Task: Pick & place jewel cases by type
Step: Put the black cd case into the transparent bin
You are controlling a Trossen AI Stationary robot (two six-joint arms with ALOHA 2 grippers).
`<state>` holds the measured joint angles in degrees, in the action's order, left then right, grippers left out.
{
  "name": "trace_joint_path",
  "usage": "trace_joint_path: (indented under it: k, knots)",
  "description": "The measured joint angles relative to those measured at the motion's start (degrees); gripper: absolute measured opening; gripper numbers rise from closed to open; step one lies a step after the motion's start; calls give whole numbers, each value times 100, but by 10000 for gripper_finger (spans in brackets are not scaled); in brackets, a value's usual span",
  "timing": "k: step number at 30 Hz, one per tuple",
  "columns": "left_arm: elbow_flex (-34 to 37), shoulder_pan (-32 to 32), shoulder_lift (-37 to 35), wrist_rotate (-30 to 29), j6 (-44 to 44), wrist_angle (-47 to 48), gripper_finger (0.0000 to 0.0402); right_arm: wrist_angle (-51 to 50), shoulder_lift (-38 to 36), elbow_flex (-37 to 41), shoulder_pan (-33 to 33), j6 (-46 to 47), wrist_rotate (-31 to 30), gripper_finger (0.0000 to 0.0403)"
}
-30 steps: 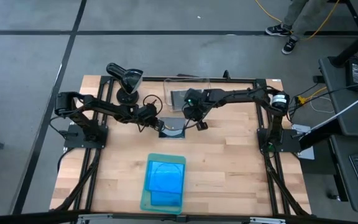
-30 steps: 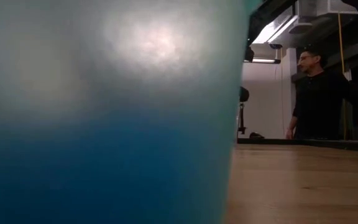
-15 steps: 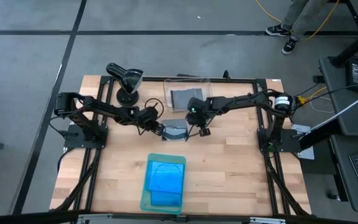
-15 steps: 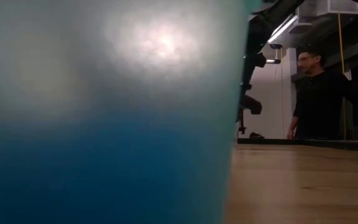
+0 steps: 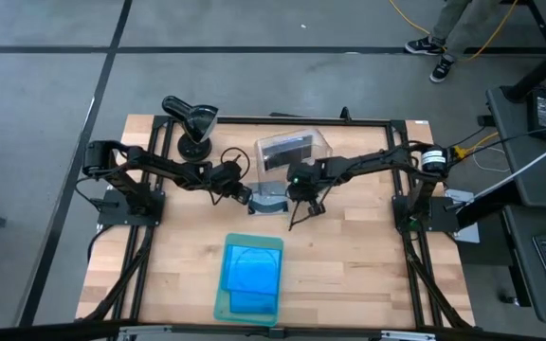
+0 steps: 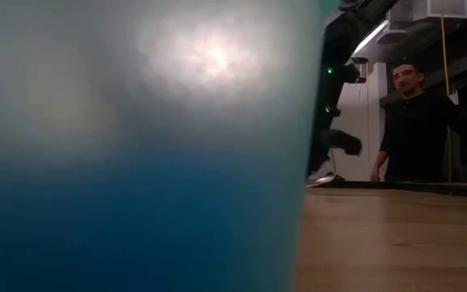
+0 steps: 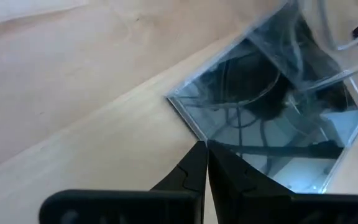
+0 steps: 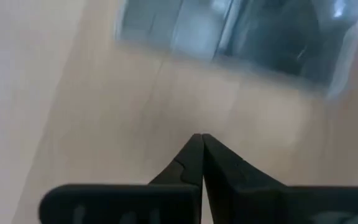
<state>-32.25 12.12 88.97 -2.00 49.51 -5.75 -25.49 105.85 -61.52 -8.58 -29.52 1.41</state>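
Observation:
A dark grey, clear jewel case [image 5: 268,200] lies flat on the wood in front of the clear bin [image 5: 293,152], which holds more grey cases. Blue cases [image 5: 252,270] lie stacked in the pale green tray [image 5: 222,305] near the table's near edge. My left gripper [image 5: 247,196] is shut at the loose case's left edge. My right gripper [image 5: 296,224] is shut and hangs over bare wood just right of and nearer than that case [image 8: 229,43]. In the low view the tray wall [image 6: 136,146] blocks most of the scene. My left gripper meets the dark case with the tips of its shut fingers [image 7: 197,163] at a corner of its left edge [image 7: 194,127]. It comes slanting down from the table's left. The case lies flat on the table.
A black lamp-like stand [image 5: 192,123] sits at the far left corner of the table. A person [image 6: 416,122] stands in the room beyond the far edge. Bare wood [image 5: 349,265] lies right of the tray.
My right gripper has drawn back from over the bin toward the near edge and come down beside the loose dark case. The clear bin now sits turned against its earlier square stance. My left gripper has crept slightly toward the case.

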Motion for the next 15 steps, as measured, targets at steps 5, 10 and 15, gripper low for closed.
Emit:
trace_joint_path:
  k: [5, 10, 15]
  knots:
    - [0, -5, 0, 0, -12, -45, 8, -106, -237, -225, -124, -372, -264, 12]
    - [0, -19, 2, 0, 64, -47, 8, -567, -298, -721, -329, -831, -461, 12]
    - [0, -141, 4, -6, 132, -50, 8, -682, -289, -1084, -578, -963, -478, 12]
